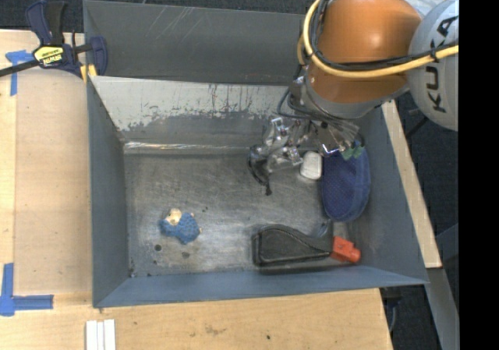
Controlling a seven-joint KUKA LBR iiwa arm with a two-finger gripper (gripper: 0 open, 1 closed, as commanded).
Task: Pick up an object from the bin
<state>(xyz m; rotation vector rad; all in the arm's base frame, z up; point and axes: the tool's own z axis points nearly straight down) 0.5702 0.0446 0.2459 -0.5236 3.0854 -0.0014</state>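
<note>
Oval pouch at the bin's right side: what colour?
The pouch is dark blue, best seen in the camera view.

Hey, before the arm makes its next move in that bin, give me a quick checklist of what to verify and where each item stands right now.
1. End effector inside the bin, away from its walls: ok.
2. End effector carrying anything: cannot tell.
3. Its height above the bin floor: cannot tell.
4. Nearest candidate, the dark blue fabric pouch, lies just to the right of the end effector, partly under the arm: cannot tell if the approach is free.
5. Black wedge-shaped thing with an orange-red end, by the front wall, apart from the end effector: ok.
6. Small blue and cream thing lies alone at front left, bare floor around it: ok.
</note>
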